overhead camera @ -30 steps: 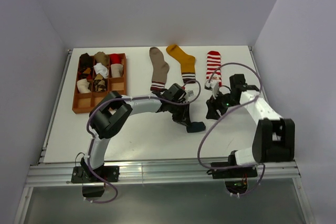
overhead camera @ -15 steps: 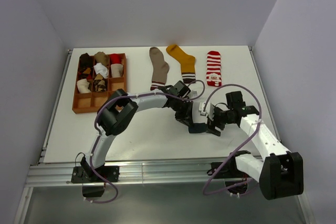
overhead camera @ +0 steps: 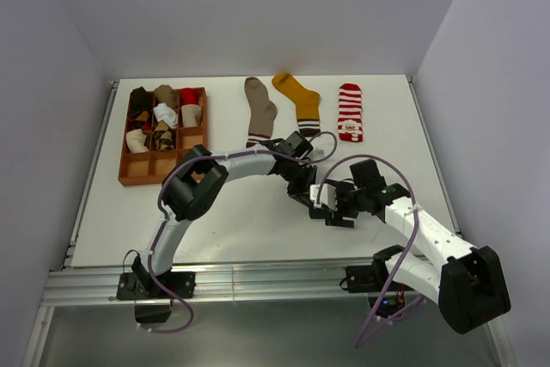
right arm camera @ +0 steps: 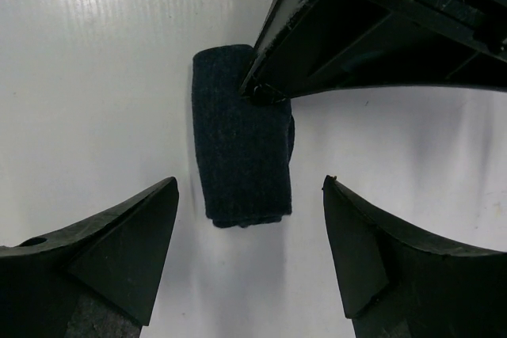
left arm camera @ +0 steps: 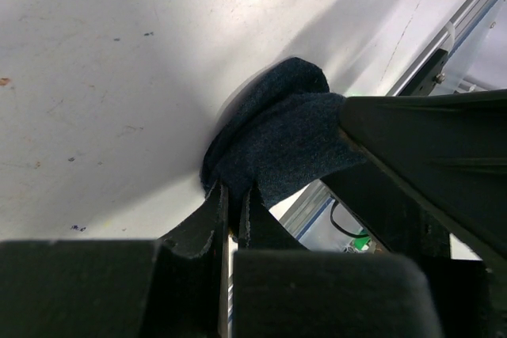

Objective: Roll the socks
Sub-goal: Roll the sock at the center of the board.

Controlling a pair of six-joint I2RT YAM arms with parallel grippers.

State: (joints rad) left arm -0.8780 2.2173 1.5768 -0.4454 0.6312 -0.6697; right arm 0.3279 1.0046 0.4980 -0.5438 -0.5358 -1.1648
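Note:
A rolled navy sock [right arm camera: 242,156] lies on the white table, and my left gripper [left arm camera: 235,191] is shut on its upper end [left arm camera: 277,140]. My right gripper [right arm camera: 249,184] is open wide, its fingertips standing either side of the roll's lower end without touching it. Seen from above, the left gripper [overhead camera: 309,195] and right gripper [overhead camera: 332,210] meet near the table's middle front and mostly hide the roll. Three flat socks lie at the back: taupe [overhead camera: 258,113], mustard yellow [overhead camera: 299,100] and red-white striped [overhead camera: 349,112].
A wooden grid tray [overhead camera: 137,180] at the back left holds several rolled socks. The table's front rail [overhead camera: 258,281] runs under the arm bases. Grey walls close in both sides.
My right arm has swung left from beside the striped sock down to the navy roll, its jaws opening wider. The left gripper, still shut on the roll, has barely moved.

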